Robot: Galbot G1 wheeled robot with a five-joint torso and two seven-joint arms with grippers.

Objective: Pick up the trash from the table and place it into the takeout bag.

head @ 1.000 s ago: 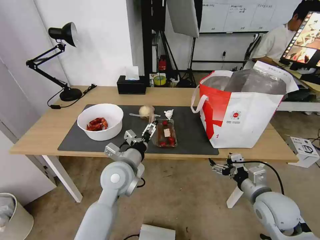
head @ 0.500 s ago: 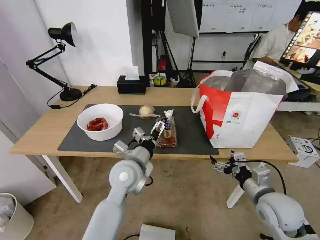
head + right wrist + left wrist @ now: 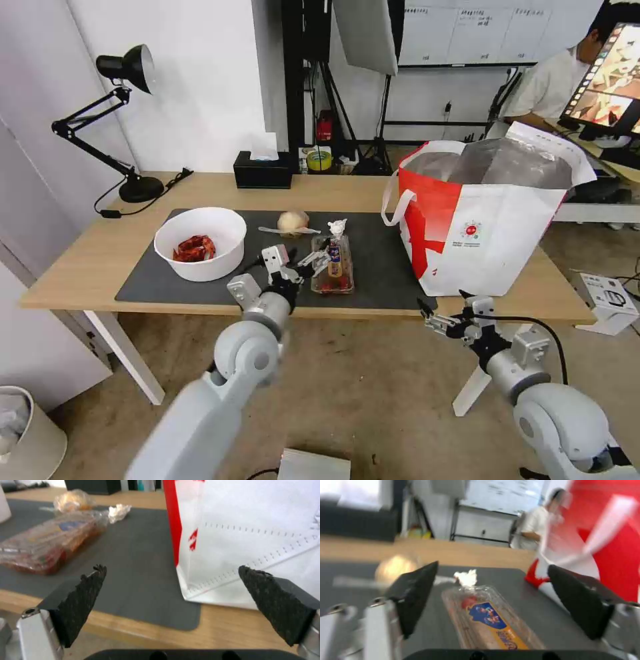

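**Left fingers spread at the tomato tray, bag waiting at right**

My left wrist view is smeared, so the clamshell tray is partly cut off below. In the head view my left gripper, fingers apart, overlaps the tray's left edge at frame centre. I count five trash pieces on the tabletop: white bowl, wrapped ball, plastic utensil, crumpled paper, tray. One takeout bag stands right. My right gripper, fingers apart, hangs above tabletop height at the front edge, lower right.
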